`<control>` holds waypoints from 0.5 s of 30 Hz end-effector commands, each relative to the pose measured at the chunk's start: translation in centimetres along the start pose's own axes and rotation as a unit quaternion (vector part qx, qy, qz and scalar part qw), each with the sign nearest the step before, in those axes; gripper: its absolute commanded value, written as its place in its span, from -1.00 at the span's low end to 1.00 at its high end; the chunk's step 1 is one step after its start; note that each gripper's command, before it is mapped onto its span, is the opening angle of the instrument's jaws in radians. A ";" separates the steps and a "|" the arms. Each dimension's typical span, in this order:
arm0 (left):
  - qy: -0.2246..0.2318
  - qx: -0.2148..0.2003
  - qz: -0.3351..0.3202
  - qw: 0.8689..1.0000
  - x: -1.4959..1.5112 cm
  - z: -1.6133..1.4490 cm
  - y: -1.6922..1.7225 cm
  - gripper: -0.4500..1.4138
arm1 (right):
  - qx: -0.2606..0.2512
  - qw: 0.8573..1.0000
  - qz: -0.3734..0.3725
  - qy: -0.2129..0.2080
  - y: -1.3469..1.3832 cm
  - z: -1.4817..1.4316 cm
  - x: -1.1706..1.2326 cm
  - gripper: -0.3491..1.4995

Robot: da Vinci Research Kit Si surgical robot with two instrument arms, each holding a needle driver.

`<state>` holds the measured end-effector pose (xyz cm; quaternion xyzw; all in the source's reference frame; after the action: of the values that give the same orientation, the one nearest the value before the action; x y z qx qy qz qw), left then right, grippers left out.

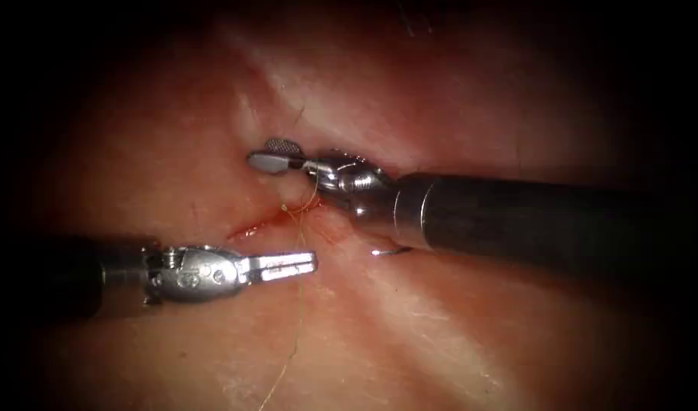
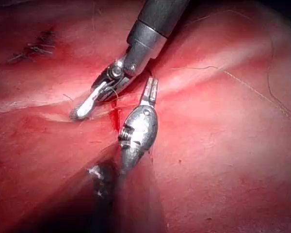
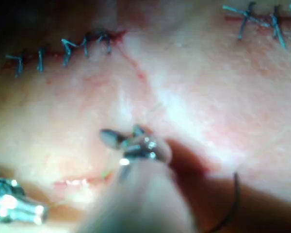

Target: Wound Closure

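Both tools flank the cut [image 1: 250, 227]: right tool [image 1: 276, 154] gapes empty, left tool [image 1: 307, 263] looks slightly open beside the thread [image 1: 297, 320] (grip unclear), needle [image 1: 390, 250] lying loose right.

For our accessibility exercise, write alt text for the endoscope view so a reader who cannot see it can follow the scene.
Two needle drivers meet over a short red cut in the tissue: the right tool, open and empty, above it, the left tool, slightly open and not on the thread, below. The thread trails from the cut; the needle lies free below the right tool's shaft.
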<state>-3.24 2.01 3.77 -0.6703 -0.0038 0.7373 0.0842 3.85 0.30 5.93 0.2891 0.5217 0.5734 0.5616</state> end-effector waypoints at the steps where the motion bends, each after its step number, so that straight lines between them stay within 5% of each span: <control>1: 0.000 0.000 0.000 1.000 -0.05 0.05 0.01 -1.00 | 0.005 1.000 0.006 -0.001 -0.01 0.09 -0.01 -0.76; 2: 0.000 0.000 0.000 1.000 -0.05 0.05 0.01 -1.00 | 0.005 1.000 0.006 -0.001 -0.01 0.09 -0.01 -0.76; 3: 0.001 0.000 0.000 1.000 -0.05 0.05 0.01 -1.00 | 0.004 1.000 0.009 -0.002 -0.01 0.09 -0.02 -1.00; 11: 0.000 0.000 -0.003 1.000 -0.05 0.00 0.02 -1.00 | 0.021 0.999 0.004 -0.039 -0.01 0.08 -0.07 -1.00; 15: -0.003 0.003 -0.003 1.000 -0.06 -0.07 0.01 -1.00 | 0.095 0.986 -0.134 -0.038 -0.01 0.07 -0.07 -1.00</control>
<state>-3.11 1.99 3.76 -0.6674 -0.0037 0.7394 0.0886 3.85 0.24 5.91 0.2881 0.5883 0.4226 0.6264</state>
